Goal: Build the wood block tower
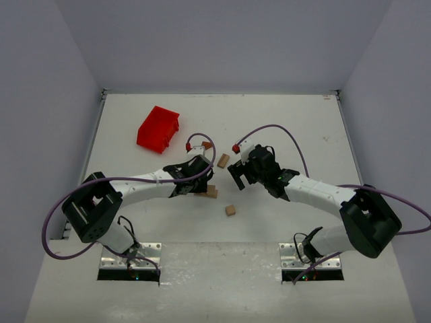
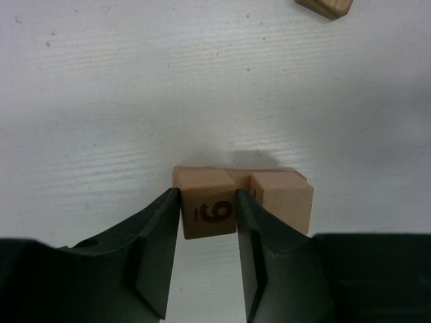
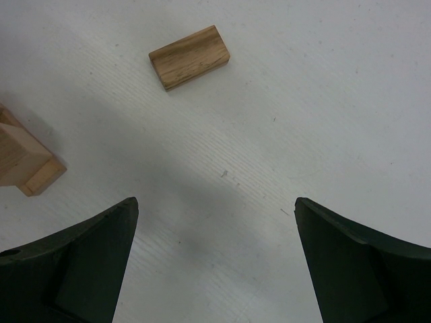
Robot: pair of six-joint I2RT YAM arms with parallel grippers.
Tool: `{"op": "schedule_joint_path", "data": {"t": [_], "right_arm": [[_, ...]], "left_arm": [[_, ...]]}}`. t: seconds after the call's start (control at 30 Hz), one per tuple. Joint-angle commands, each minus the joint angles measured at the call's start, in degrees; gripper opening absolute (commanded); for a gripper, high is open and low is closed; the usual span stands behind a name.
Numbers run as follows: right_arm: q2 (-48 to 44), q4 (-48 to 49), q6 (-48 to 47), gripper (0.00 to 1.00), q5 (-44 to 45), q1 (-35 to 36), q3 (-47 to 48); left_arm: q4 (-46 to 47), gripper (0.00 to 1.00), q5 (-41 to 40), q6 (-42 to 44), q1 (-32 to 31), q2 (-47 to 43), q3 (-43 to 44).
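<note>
My left gripper [image 2: 207, 202] is shut on a pale cube marked "6" [image 2: 209, 214]. The cube sits beside a second pale cube [image 2: 283, 200] on a tan slab [image 2: 202, 173]. In the top view this small stack [image 1: 211, 192] lies at the tip of the left gripper [image 1: 201, 180]. My right gripper [image 1: 238, 176] is open and empty [image 3: 215, 208] above bare table, just right of the stack [image 3: 20, 158]. A loose slab [image 3: 189, 56] lies ahead of it [image 1: 223, 160]. A loose cube [image 1: 230, 210] lies nearer the arms. A reddish-brown wedge [image 1: 207, 145] lies farther back.
A red plastic bin [image 1: 159, 128] stands at the back left of the white table [image 1: 289, 121]. Purple cables loop over both arms. Another pale piece [image 2: 324, 7] shows at the top edge of the left wrist view.
</note>
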Motion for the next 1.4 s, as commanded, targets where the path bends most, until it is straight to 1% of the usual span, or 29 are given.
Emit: {"op": "schedule_joint_path", "data": {"t": [0.0,0.1,0.27,0.33,0.63,0.8,0.97,1.1,1.17,1.23,1.27,1.3,1.33,1.37], "right_arm": [[0.08,1.47,-0.3,0.99,0.16,-0.17,2.15],[0.08,1.39,-0.3,0.99,0.23,-0.09,2.14],[0.08,1.38,-0.39,0.99,0.24,-0.14,2.16],[0.19,1.38,-0.39,0.99,0.16,-0.18,2.16],[0.57,1.29,-0.44,0.99,0.07,-0.14,2.42],[0.32,1.21,-0.74,0.99,-0.19,-0.18,2.45],[-1.12,1.97,-1.53,0.99,-2.65,-0.09,1.81],[-2.31,2.69,-2.61,0.99,-5.89,-0.12,0.94],[-3.02,2.95,-2.76,0.99,-9.25,-0.17,0.6],[-3.93,3.11,-5.54,0.99,-12.76,-0.06,0.28],[-4.42,3.02,-6.35,0.99,-15.95,0.03,0.19],[-4.98,2.93,-7.33,0.99,-18.1,0.12,0.1],[-5.42,2.73,-8.35,0.99,-20.49,0.35,0.08],[-5.72,2.42,-9.39,0.99,-23.03,0.73,0.14]], "left_arm": [[-1.91,0.37,-1.2,0.32,-0.47,-0.68,-0.36],[-2.22,0.4,-1.51,0.32,-0.47,-0.46,-0.21],[-1.96,0.43,-0.77,0.58,-0.52,0.08,-0.18],[-2.0,0.45,-1.11,0.48,-0.47,0.0,-0.18],[-1.73,0.46,-0.8,0.54,-0.47,-1.04,-0.18],[-1.01,0.45,-0.21,0.81,-0.47,-3.83,-0.33],[0.37,0.46,0.72,1.46,-0.55,-6.56,-0.18],[1.66,0.46,2.16,2.41,-0.8,-10.43,-0.08],[2.5,0.48,1.84,2.67,-0.82,-11.81,0.54],[3.44,0.59,0.04,2.86,-0.82,-12.98,1.84],[3.66,0.7,-2.29,3.05,-0.77,-13.14,2.85],[4.26,0.87,-3.46,3.56,-0.63,-13.09,4.25],[4.64,0.97,-4.8,4.18,-0.29,-12.83,5.67],[4.78,1.0,-6.27,4.94,0.33,-12.32,7.06]]}}
